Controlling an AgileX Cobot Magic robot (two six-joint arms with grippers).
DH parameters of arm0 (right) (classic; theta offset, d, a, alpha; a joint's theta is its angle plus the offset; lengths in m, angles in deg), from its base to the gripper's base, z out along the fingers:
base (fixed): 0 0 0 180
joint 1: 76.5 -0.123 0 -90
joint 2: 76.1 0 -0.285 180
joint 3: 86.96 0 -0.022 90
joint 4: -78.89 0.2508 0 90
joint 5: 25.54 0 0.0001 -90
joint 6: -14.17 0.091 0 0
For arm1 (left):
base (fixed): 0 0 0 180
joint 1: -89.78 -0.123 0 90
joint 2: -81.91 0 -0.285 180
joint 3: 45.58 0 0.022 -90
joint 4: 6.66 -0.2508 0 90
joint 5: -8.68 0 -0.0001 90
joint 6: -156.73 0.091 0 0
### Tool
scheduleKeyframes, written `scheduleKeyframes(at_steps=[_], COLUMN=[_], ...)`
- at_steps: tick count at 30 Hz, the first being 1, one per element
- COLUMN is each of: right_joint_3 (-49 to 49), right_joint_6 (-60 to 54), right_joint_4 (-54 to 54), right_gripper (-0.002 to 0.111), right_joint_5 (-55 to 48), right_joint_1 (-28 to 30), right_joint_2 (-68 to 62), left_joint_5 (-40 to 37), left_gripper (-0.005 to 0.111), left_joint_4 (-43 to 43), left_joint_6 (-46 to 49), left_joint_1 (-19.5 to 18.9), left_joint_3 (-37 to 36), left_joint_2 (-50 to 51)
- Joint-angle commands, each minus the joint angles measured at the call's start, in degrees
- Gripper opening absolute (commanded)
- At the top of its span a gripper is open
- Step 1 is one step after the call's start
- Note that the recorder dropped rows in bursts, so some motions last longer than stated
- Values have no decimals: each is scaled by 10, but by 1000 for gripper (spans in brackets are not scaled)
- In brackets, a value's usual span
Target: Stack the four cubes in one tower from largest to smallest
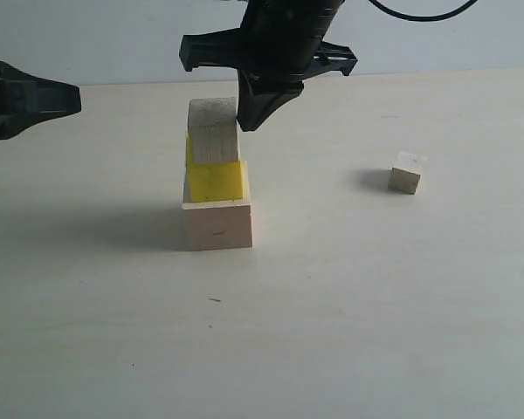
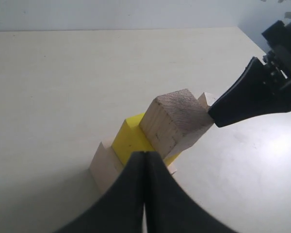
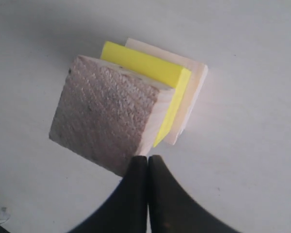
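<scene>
1. The medium wood cube sits on top of the yellow cube, which rests on the large wood cube. Three levels of the tower stand on the bench.
2. The top cube is not square to the stack. In the right wrist view it is turned and overhangs the yellow cube on one side.
3. The right gripper has its jaws pressed together, holding nothing, with the tips against that cube's upper edge.
4. This looks like a nudge to straighten it. It would go best as a slow, level push, stopped once the faces line up, since a hard shove could drag the yellow cube along or topple the stack.
5. The small wood cube lies alone on the bench, well apart on the right, not yet stacked.
6. The left gripper hangs off to the left, jaws closed and empty.
</scene>
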Motion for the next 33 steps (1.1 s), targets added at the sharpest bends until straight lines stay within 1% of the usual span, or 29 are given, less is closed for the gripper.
scheduleKeyframes(at_steps=[1, 10, 16, 22, 33], right_joint_3=[2, 2, 2, 2, 2], right_joint_6=[-6, 2, -4, -26, -32], right_joint_4=[3, -43, -39, -1, 0], right_gripper=[0, 0, 0, 0, 0], right_joint_5=[0, 16, 25, 39, 43], right_joint_1=[1, 1, 1, 1, 1], right_joint_2=[3, 2, -15, -29, -29], left_joint_5=[-6, -5, -5, -5, -5], left_gripper=[0, 0, 0, 0, 0], left_joint_4=[3, 3, 3, 3, 3], left_joint_6=[0, 0, 0, 0, 0], left_joint_1=[0, 0, 0, 0, 0], left_joint_3=[-1, -1, -1, -1, -1], left_joint_2=[1, 1, 1, 1, 1])
